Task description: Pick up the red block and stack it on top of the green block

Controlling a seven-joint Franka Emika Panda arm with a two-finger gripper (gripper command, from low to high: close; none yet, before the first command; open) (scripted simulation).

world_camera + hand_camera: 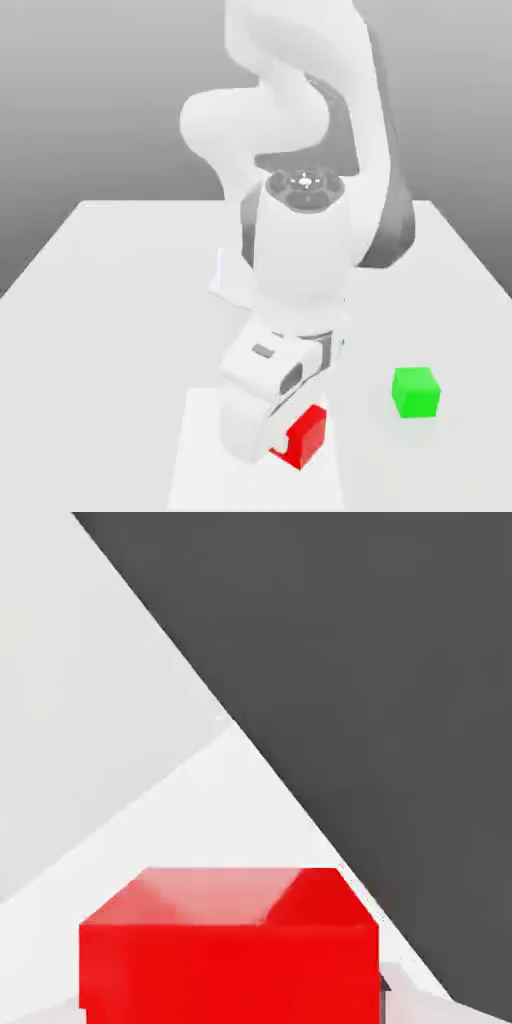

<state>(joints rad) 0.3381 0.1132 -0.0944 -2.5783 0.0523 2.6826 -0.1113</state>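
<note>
The white arm [300, 240] bends down over the near part of the white desk [100, 300], and its tool [272, 440] sits low at the red block [306, 436], near the desk's front edge. In the exterior view the tool's white body covers the block's left part, so only the right faces of the red cube show, and whether the block rests on the desk or is lifted a little cannot be told. Whether the tool is clenched on the block or released around it cannot be told from either view. The hand view looks close onto the red block [228, 952], showing its glossy top face and one broad side, with the pale desk [90, 712] beyond it and a dark backdrop [380, 662] past the desk's edge. The green block [415, 391] stands on the desk to the exterior view's right of the red block, a little farther back, well apart from it and from the tool, with nothing on top of it.
</note>
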